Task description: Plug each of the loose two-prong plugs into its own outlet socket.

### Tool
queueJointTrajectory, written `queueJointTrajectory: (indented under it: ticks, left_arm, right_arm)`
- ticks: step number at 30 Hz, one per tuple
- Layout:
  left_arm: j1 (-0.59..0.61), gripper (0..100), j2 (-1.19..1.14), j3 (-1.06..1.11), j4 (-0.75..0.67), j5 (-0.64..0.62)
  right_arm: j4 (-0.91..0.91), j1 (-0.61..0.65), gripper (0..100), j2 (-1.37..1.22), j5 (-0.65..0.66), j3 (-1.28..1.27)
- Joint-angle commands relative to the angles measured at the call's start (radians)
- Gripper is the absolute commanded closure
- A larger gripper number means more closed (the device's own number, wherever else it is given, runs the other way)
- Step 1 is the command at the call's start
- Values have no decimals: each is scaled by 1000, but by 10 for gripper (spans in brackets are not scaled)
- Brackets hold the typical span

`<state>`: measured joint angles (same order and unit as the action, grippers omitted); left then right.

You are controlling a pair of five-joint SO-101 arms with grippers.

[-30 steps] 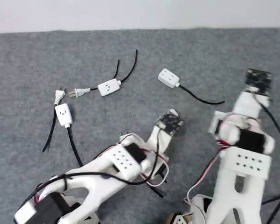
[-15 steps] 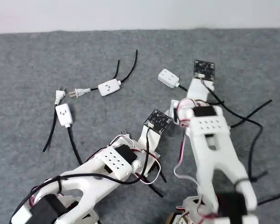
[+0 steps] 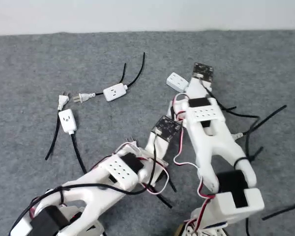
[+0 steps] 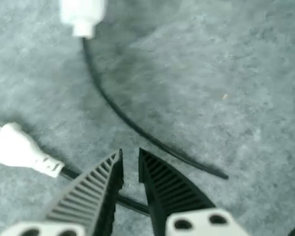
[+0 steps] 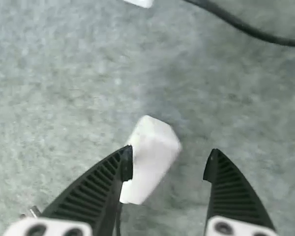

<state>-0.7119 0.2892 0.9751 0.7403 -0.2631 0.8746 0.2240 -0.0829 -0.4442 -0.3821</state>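
Several white cord pieces lie on the grey carpet. One outlet socket has a plug lying at its left end. Another plug and a second socket lie farther left. A third socket sits at the back centre, right beside the right arm's wrist. My right gripper is open around a white block that lies close to one finger. My left gripper is shut but for a thin slit, empty, just above a black cord and near a white plug.
Loose black cords trail over the carpet to the right of the right arm. The left arm stretches in from the front left. Bare carpet lies open at the back left, and a pale wall edges the far side.
The right arm has swung from the right side leftward and now stands just in front of the back-centre socket. The left arm's wrist has edged slightly left.
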Motion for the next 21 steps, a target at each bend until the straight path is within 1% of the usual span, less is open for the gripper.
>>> queueJointTrajectory:
  ticks: [1, 6, 10, 14, 16, 18, 21]
  left_arm:
    - [-12, 945, 114, 22, -17, -11]
    - [-12, 945, 256, 94, -20, -11]
    - [-23, 945, 285, 111, -21, -11]
    - [-95, 944, 244, 111, -25, -11]
    - [-117, 939, 216, 108, -55, -12]
    - [-118, 903, 184, 107, -98, -17]
    - [-118, 802, 121, 74, -126, -97]
  right_arm:
    - [-10, 36, 761, -21, -15, 87]
    - [-4, 42, 764, -90, -15, 124]
    - [-8, 42, 779, -127, -15, 132]
    - [-8, 33, 902, -159, -6, 166]
    - [-5, 24, 954, -173, 49, 181]
    - [1, 18, 991, -168, 107, 187]
    - [2, -24, 991, -124, 117, 176]
